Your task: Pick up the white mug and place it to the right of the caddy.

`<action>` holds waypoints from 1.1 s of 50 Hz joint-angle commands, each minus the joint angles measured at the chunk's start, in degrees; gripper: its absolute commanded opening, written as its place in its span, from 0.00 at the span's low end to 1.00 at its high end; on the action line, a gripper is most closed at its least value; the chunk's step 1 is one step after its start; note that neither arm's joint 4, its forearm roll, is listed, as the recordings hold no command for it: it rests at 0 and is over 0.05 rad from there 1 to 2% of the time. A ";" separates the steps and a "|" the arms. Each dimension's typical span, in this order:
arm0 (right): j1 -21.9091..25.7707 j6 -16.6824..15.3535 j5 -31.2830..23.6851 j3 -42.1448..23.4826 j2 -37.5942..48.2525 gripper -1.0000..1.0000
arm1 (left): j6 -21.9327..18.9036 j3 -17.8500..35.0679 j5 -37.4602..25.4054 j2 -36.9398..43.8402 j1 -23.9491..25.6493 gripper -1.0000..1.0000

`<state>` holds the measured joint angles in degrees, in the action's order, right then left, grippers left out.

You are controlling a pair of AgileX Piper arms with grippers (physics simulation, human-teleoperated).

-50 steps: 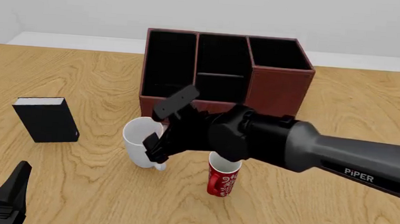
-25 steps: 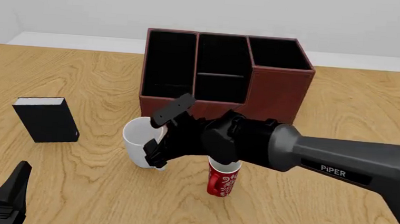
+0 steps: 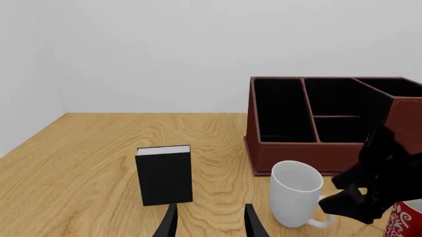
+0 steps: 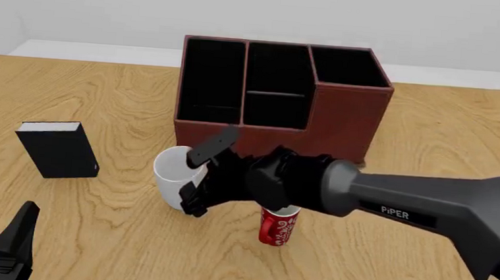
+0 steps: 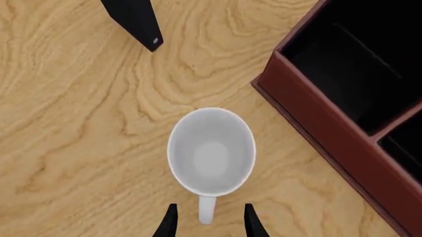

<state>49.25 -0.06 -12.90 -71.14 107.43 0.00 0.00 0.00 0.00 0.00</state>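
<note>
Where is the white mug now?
In the front view, the white mug stands upright on the table, in front of the caddy's left end, left of the red mug.

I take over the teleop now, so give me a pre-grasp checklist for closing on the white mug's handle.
1. Right hand open: ok.
2. White mug upright: ok.
3. Handle lies between the fingers: ok, in the right wrist view.
4. Fingers low enough to clamp: cannot tell.
5. Red mug close under the right arm: not ok, may be bumped.
6. Table right of the caddy free: ok.
</note>
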 commanded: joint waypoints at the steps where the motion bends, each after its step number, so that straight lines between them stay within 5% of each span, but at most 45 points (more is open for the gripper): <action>1: 0.15 0.35 0.57 0.14 1.37 1.00 | 0.00 0.00 0.00 0.00 0.00 1.00; 44: 0.44 1.52 2.46 0.12 5.51 1.00 | 0.00 0.00 0.00 0.00 0.00 1.00; 45: 0.33 1.43 2.58 0.18 5.46 0.00 | 0.00 0.00 0.00 0.00 0.00 1.00; 55: 0.35 1.21 2.46 0.05 5.40 0.00 | 0.00 0.00 0.00 0.00 0.00 1.00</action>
<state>49.73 0.63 -10.55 -71.01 112.40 0.00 0.00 0.00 0.00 0.00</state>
